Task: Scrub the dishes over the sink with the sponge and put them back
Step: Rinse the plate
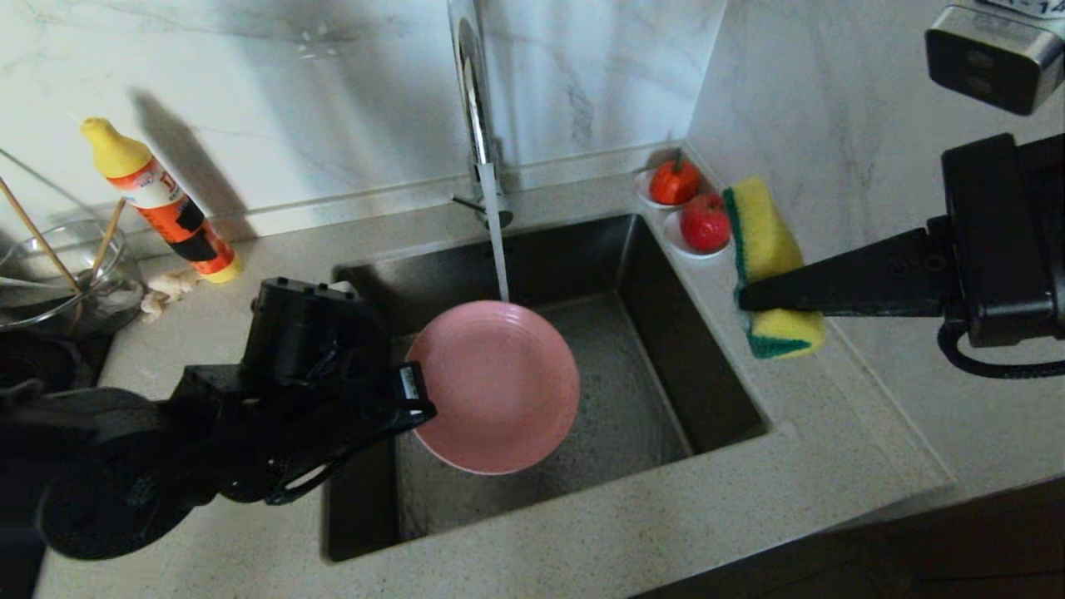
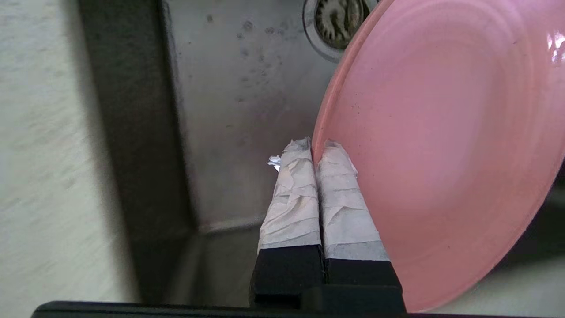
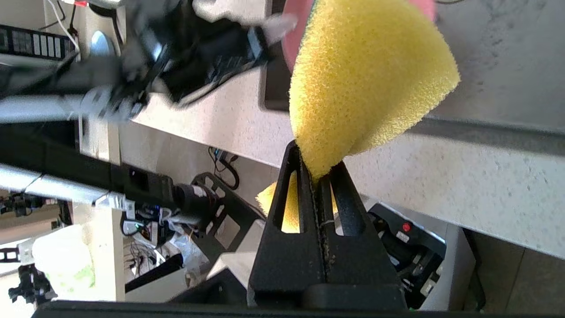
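The left gripper (image 1: pixel 420 399) is clamping the near-left rim of the pink plate (image 1: pixel 499 387), its tape-wrapped fingers (image 2: pixel 304 194) pinched tight on the edge. It is holding the plate tilted over the sink (image 1: pixel 707 358), above the basin floor and not resting on it. A thin stream of water (image 1: pixel 497 249) is running from the tap (image 1: pixel 474 100) at the far side and landing on the far edge of the plate. In the left wrist view the drain strainer (image 2: pixel 337 20) is showing just past the plate's rim.

The right gripper (image 1: pixel 745 299) is reaching in from the right, its fingers squeezed shut across the middle of the sponge (image 1: pixel 765 249). The sponge is yellow with a dark green layer on its left face, and it is hanging above the counter (image 1: pixel 582 532) on the right of the sink, apart from the plate. The grip is pinching the sponge narrow so that it is bulging out on either side.

Two white saucers with red fruit (image 1: pixel 691 208) are sitting at the sink's far right corner. On the far left, an orange bottle with a yellow cap (image 1: pixel 162 204) is standing against the wall, and beside it the chopsticks (image 1: pixel 37 237) are leaning in a clear glass bowl (image 1: pixel 66 283).
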`<state>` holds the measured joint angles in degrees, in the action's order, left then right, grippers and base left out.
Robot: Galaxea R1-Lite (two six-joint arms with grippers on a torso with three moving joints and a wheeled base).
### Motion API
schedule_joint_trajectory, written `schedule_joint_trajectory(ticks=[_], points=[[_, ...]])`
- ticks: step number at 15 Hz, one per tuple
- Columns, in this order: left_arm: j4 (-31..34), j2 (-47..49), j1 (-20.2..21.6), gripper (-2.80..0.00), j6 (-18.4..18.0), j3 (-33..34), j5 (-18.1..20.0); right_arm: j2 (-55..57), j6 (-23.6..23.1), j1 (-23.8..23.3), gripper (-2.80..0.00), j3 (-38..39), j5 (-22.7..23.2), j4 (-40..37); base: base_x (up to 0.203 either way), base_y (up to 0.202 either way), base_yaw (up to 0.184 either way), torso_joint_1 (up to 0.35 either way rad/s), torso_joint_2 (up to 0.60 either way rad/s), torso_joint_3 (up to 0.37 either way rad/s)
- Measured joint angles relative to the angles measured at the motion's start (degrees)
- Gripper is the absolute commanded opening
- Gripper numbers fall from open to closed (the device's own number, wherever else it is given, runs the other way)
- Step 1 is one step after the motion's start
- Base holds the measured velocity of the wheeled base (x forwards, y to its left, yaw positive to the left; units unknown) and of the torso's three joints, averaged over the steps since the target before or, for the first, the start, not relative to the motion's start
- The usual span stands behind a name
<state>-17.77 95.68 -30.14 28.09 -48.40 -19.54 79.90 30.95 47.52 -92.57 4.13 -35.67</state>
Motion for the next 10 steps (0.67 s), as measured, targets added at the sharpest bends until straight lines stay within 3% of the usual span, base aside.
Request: schedule_joint_trajectory(ticks=[3, 10], points=[[-1.1, 3.6, 1.3, -2.80, 2.5, -4.0, 2.6, -1.2, 0.0, 0.0, -2.80, 2.0, 0.1, 0.0, 0.000, 0.000, 0.000, 0.000, 0.00, 0.000], [-8.9, 11.4, 3.9, -2.80, 5.5, -11.5, 2.8, -3.8, -0.7, 0.0, -2.80, 7.8, 0.6, 0.1, 0.000, 0.000, 0.000, 0.000, 0.00, 0.000]])
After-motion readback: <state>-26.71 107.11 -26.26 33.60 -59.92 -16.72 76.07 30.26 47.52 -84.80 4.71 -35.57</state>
